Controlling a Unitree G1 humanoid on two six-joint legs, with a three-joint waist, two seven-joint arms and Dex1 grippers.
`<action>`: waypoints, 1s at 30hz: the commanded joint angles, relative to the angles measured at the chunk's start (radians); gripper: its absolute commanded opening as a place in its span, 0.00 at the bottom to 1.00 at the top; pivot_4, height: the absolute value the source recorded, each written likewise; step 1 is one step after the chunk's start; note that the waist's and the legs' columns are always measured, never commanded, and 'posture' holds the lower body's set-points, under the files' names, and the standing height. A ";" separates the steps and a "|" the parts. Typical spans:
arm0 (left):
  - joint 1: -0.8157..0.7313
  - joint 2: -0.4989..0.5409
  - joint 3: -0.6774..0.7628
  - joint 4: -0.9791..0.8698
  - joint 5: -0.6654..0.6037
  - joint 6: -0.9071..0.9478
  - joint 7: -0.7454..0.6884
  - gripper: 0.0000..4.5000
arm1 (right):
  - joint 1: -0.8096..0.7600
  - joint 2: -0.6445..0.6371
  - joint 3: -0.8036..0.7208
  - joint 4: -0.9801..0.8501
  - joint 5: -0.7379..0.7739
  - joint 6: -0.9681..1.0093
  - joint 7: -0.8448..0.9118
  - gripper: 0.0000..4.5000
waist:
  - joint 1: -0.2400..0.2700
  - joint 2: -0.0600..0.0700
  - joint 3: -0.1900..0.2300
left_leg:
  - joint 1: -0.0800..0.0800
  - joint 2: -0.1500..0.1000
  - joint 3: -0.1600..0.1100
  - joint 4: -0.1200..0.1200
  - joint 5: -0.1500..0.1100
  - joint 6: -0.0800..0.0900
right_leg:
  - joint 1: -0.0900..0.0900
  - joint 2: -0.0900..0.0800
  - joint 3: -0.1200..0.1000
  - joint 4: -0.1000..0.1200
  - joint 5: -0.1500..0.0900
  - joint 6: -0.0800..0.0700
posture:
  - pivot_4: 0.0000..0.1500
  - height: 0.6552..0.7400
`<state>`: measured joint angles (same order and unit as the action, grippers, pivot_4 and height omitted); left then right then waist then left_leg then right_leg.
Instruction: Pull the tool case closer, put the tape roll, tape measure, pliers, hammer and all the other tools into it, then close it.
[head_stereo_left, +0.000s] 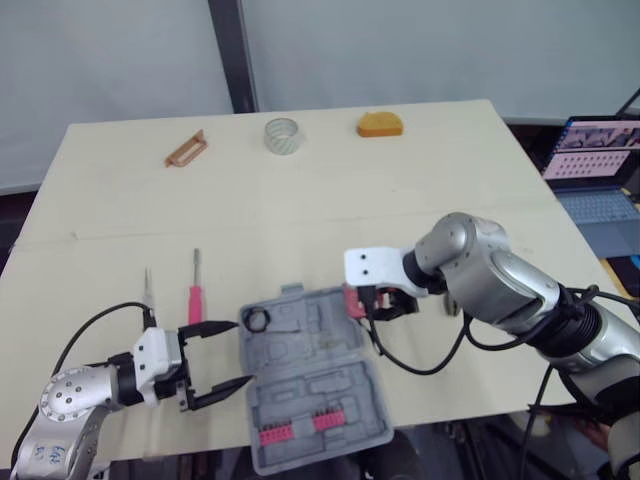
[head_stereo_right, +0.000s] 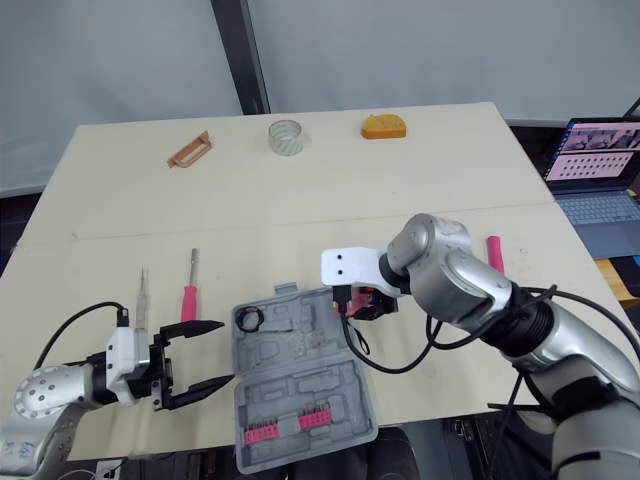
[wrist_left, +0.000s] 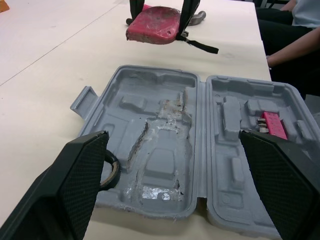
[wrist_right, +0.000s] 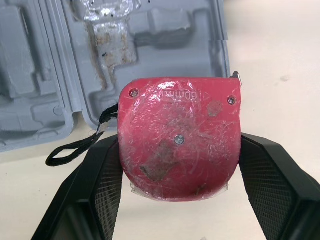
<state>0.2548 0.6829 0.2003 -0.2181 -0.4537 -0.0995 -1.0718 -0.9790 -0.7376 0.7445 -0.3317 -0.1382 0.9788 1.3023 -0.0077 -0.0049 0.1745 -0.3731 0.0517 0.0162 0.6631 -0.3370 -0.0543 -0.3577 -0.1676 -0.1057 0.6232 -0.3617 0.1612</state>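
The grey tool case (head_stereo_left: 300, 395) is seen lying open and flat at the near edge of the bench (head_stereo_left: 420, 200), both moulded halves facing up. Two red bit strips (head_stereo_left: 295, 431) are seated in the near half. A small black ring (head_stereo_left: 258, 320) is lodged in the far left corner of the far half.

Left tool (head_stereo_left: 240, 352): fingers spread wide, nothing between them. It is held low, just beside the case's left edge and pointed toward it.

Right tool (head_stereo_left: 385, 303): closed on the red tape measure (wrist_right: 177, 137), one finger pressed to each side of its body. The tape measure is held clear of the bench, just beside the far right corner of the case and not yet over a compartment. Its black wrist strap (wrist_right: 75, 150) is hanging loose.

Loose items noted on the bench:
- A red-handled screwdriver (head_stereo_left: 196, 290) and a thin grey pointed implement (head_stereo_left: 148, 290) are laid side by side, left of the case and just beyond the left tool.
- A roll of clear tape (head_stereo_left: 284, 136) stands near the far edge, between a brown handle-shaped piece (head_stereo_left: 186, 149) and an orange lump (head_stereo_left: 381, 124); all three are well apart from the case.
- A pink stick-like item (head_stereo_right: 494, 253) is seen behind the right forearm; what it is cannot be told.

An open laptop (head_stereo_left: 595, 170) is placed off the bench's right side. A person's arm (wrist_left: 295, 45) is visible beyond the bench in the left wrist view.
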 joint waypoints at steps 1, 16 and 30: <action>0.019 -0.005 0.035 0.009 0.001 -0.023 0.009 1.00 | -0.029 0.015 0.026 0.009 -0.003 -0.045 0.013 0.65 | -0.002 0.000 0.000 | 0.000 0.000 0.000 0.000 0.000 0.000 | 0.000 0.000 0.000 0.000 0.000 0.000 | 1.00 0.94; 0.057 -0.005 0.066 0.009 0.009 -0.035 0.040 1.00 | -0.092 0.182 0.111 0.230 -0.102 -0.221 -0.024 0.65 | -0.023 0.000 0.000 | 0.000 0.000 0.000 -0.001 0.000 0.000 | -0.001 0.000 0.000 0.002 0.000 0.000 | 1.00 0.94; 0.072 -0.004 0.079 0.006 0.017 -0.035 0.050 1.00 | -0.077 0.254 0.136 0.310 -0.197 -0.273 -0.014 0.65 | -0.023 0.000 0.000 | 0.000 0.000 0.000 -0.001 0.000 0.000 | -0.002 0.000 -0.001 0.002 0.000 0.000 | 1.00 0.94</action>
<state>0.3192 0.6764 0.2571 -0.1875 -0.4400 -0.1207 -1.0266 -1.0508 -0.4941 0.8805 -0.0034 -0.3177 0.7196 1.2867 -0.0308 -0.0049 0.1745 -0.3730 0.0518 0.0162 0.6625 -0.3370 -0.0544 -0.3594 -0.1676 -0.1065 0.6252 -0.3617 0.1612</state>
